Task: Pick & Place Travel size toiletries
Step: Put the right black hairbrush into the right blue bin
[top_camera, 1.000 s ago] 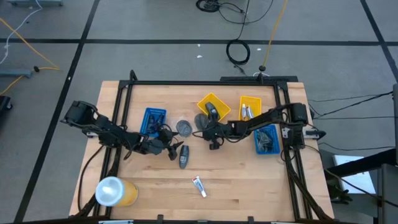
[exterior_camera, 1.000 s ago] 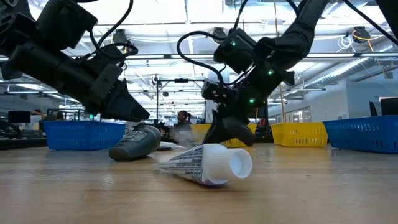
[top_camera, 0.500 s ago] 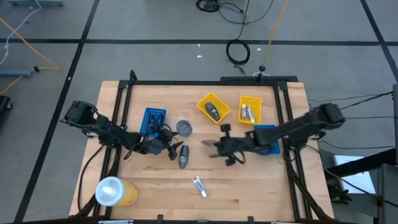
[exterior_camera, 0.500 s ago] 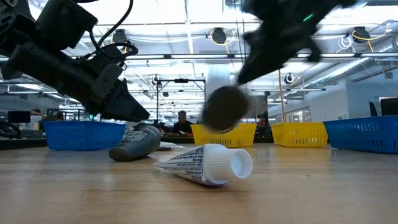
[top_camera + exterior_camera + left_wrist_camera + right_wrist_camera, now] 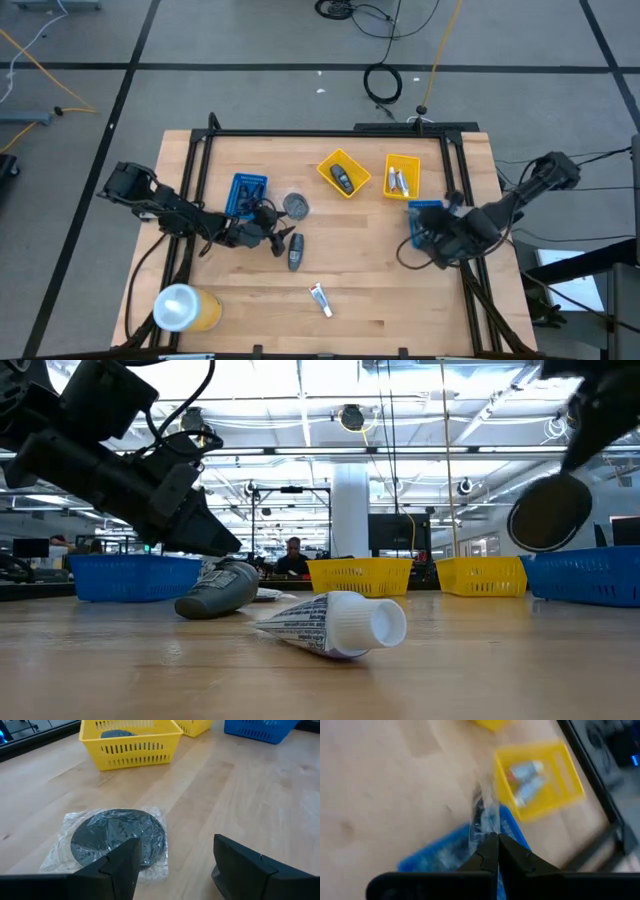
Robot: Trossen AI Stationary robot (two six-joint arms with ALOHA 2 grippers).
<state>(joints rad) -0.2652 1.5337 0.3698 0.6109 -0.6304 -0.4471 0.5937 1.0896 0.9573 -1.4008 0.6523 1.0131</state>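
Right pincer (image 5: 492, 842) pinching wrapped grey disc (image 5: 548, 512) by film above blue tray (image 5: 424, 222); may slip, missing tray.

Orange cup (image 5: 183, 308) near table (image 5: 390, 290) corner; person (image 5: 292, 556) behind.
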